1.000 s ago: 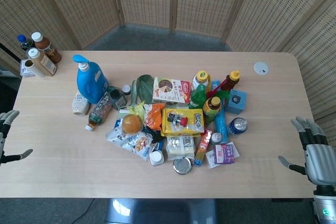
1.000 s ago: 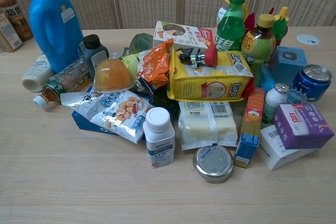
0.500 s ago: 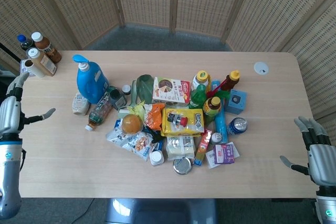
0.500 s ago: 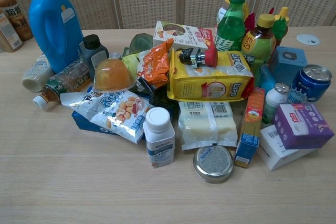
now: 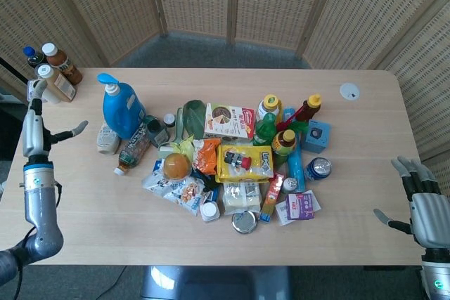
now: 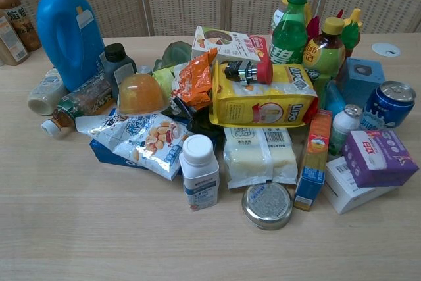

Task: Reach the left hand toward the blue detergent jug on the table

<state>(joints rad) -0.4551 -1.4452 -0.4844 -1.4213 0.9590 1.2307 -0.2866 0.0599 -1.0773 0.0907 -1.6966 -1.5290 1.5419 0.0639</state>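
The blue detergent jug with a white pump top stands upright at the left end of the pile; in the chest view the blue detergent jug is at the top left. My left hand is open over the table's left edge, fingers spread, thumb toward the jug, about a jug's width left of it. My right hand hangs open off the table's right edge. Neither hand shows in the chest view.
A dense pile fills the table's middle: a yellow snack bag, green bottle, blue can, white pill bottle. A small white bottle lies left of the jug. Several sauce bottles stand at the far left corner.
My left hand has moved right and forward toward the jug. The right hand has barely shifted. No object has moved.
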